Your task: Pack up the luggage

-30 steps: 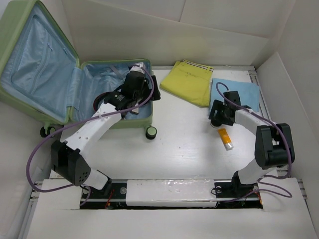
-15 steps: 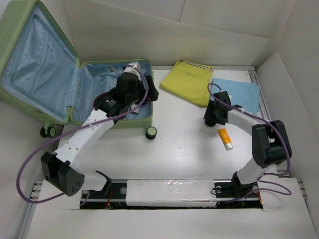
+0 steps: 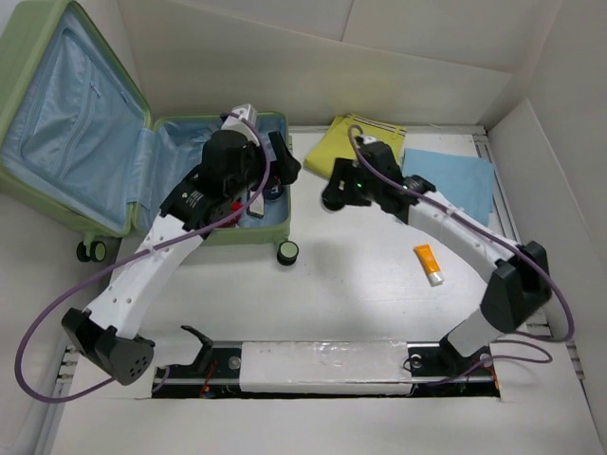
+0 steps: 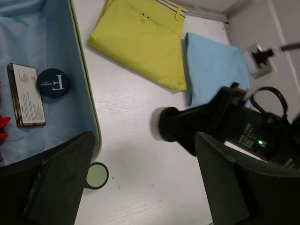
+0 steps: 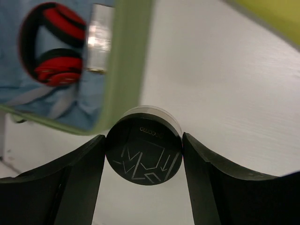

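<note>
Right gripper clasps round black jar, possibly capped, unclear from overhead

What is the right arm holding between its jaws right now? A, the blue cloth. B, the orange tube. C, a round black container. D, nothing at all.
C: the right wrist view shows a round black container clamped between the right arm's jaws, while the orange tube lies on the table and the blue cloth lies flat there too.
</note>
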Robot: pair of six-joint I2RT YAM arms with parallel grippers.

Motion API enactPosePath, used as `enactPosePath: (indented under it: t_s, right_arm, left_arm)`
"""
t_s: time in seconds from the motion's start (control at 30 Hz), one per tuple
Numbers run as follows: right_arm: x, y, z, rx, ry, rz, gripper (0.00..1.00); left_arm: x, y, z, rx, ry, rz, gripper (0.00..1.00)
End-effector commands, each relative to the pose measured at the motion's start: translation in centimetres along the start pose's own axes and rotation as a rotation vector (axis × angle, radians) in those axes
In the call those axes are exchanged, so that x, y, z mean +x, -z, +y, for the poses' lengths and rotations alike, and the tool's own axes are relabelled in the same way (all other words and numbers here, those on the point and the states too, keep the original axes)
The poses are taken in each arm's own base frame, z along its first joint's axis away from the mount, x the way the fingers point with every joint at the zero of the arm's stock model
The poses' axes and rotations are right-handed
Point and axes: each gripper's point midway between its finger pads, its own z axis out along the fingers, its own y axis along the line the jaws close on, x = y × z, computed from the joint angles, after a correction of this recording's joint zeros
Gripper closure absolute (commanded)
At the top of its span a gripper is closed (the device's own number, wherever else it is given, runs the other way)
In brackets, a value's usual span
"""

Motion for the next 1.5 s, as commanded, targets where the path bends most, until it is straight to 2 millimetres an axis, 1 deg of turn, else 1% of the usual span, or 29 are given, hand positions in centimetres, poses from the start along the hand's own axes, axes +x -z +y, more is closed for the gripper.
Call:
enactPosePath:
  t_s: [0.0, 0.03, 0.07, 0.1, 0.17, 0.2, 0.23, 0.27, 0.37, 0.43, 0.5, 0.53, 0.57, 0.6, 0.63, 0.67, 0.7, 0.77, 0.8, 0.9, 0.93, 0.97, 1.0, 1.03, 1.1, 1.13, 1.17, 1.33, 1.47]
  right_arm:
    - [-1.5, -2.3, 8.3, -0.209, 0.018, 0.020, 0.53]
    - [-1.2, -3.0, 10.4, -0.246, 0.025, 0.034, 0.53]
    - [-3.6, -2.6, 13.2, -0.302, 0.032, -0.009, 0.53]
    - [-1.8, -5.5, 13.2, -0.274, 0.039, 0.060, 0.51]
    - [-1.7, -6.7, 14.9, -0.289, 0.049, 0.080, 0.47]
    - [-3.1, -6.4, 16.6, -0.320, 0.054, 0.052, 0.44]
    - [-2.0, -7.7, 16.2, -0.300, 0.055, 0.097, 0.34]
    - [-2.9, -7.1, 16.8, -0.314, 0.055, 0.078, 0.24]
    - [-4.9, -6.1, 15.4, -0.285, 0.046, 0.029, 0.14]
    - [-5.8, -5.7, 12.1, -0.217, 0.028, 0.012, 0.14]
    - [-8.7, -2.8, 8.9, -0.179, -0.011, -0.052, 0.14]
    - [-7.8, -2.9, 6.1, -0.118, -0.019, -0.042, 0.14]
    - [-9.2, 0.1, 5.2, -0.113, -0.033, -0.096, 0.15]
    - [-9.6, 1.2, 3.4, -0.081, -0.050, -0.118, 0.17]
    - [-10.5, 2.4, 0.0, 0.001, -0.071, -0.160, 0.20]
    - [-8.7, 2.7, -3.1, 0.069, -0.092, -0.140, 0.24]
    - [-9.7, 6.5, -4.1, 0.079, -0.099, -0.205, 0.35]
    - [-9.4, 9.4, -9.8, 0.215, -0.141, -0.251, 0.45]
    - [-9.5, 13.0, -10.7, 0.242, -0.148, -0.303, 0.59]
    - [-9.7, 18.4, -14.7, 0.365, -0.172, -0.391, 0.65]
    - [-9.3, 20.8, -15.2, 0.394, -0.174, -0.418, 0.65]
    - [-9.4, 22.4, -16.1, 0.429, -0.173, -0.443, 0.65]
    - [-9.4, 23.5, -16.3, 0.440, -0.170, -0.457, 0.65]
    - [-9.0, 24.9, -16.1, 0.441, -0.165, -0.466, 0.64]
    - [-8.6, 26.1, -16.0, 0.445, -0.156, -0.468, 0.60]
    - [-8.5, 26.6, -15.7, 0.443, -0.156, -0.472, 0.58]
    - [-8.2, 26.9, -15.1, 0.421, -0.146, -0.472, 0.54]
    - [-6.5, 26.9, -11.5, 0.253, -0.124, -0.420, 0.49]
    - [-5.6, 27.2, -8.4, 0.117, -0.113, -0.390, 0.49]
  left_arm:
    - [-2.7, 3.5, -1.8, 0.081, -0.005, -0.092, 0.16]
    - [-3.0, 4.1, -1.8, 0.088, -0.013, -0.104, 0.16]
    - [-3.3, 4.5, -1.8, 0.084, -0.012, -0.119, 0.16]
    - [-3.1, 5.0, -1.6, 0.084, -0.012, -0.118, 0.16]
    - [-3.1, 5.5, -1.5, 0.084, -0.021, -0.120, 0.16]
    - [-2.7, 5.2, -1.2, 0.077, -0.022, -0.108, 0.16]
    - [-2.7, 5.6, -1.5, 0.093, -0.022, -0.109, 0.16]
    - [-1.6, 5.2, -1.1, 0.088, -0.025, -0.076, 0.16]
    - [-0.9, 5.1, -1.4, 0.116, -0.027, -0.058, 0.16]
    - [-0.3, 4.5, -2.1, 0.162, -0.042, -0.038, 0.14]
    - [1.2, 3.5, -3.3, 0.242, -0.058, 0.033, 0.14]
    - [1.7, 2.7, -3.5, 0.255, -0.058, 0.058, 0.13]
    - [4.1, 1.6, -5.4, 0.274, -0.087, 0.120, 0.12]
    - [4.4, 0.5, -5.5, 0.194, -0.145, 0.081, 0.10]
    - [4.8, 0.5, -7.6, 0.195, -0.186, 0.084, 0.05]
    - [6.4, 0.0, -9.5, 0.198, -0.220, 0.108, 0.04]
    - [11.2, -1.4, -12.5, 0.226, -0.302, 0.202, 0.04]
    - [13.1, -2.2, -16.4, 0.253, -0.324, 0.228, 0.04]
    - [16.9, -4.0, -17.6, 0.243, -0.359, 0.292, 0.04]
    - [19.2, -6.1, -20.2, 0.263, -0.321, 0.338, 0.04]
    - [22.0, -8.6, -19.7, 0.227, -0.344, 0.382, 0.04]
    - [23.6, -9.0, -20.2, 0.225, -0.350, 0.416, 0.04]
    - [23.2, -9.7, -20.9, 0.219, -0.349, 0.405, 0.04]
    - [26.2, -11.4, -20.4, 0.179, -0.372, 0.450, 0.04]
    - [28.1, -12.3, -20.5, 0.159, -0.397, 0.487, 0.04]
    - [27.7, -12.4, -22.2, 0.176, -0.379, 0.463, 0.04]
    - [30.2, -13.6, -21.9, 0.155, -0.387, 0.495, 0.04]
    - [33.4, -16.4, -22.2, 0.129, -0.331, 0.523, 0.02]
    - [35.1, -17.4, -22.8, 0.123, -0.268, 0.513, 0.09]
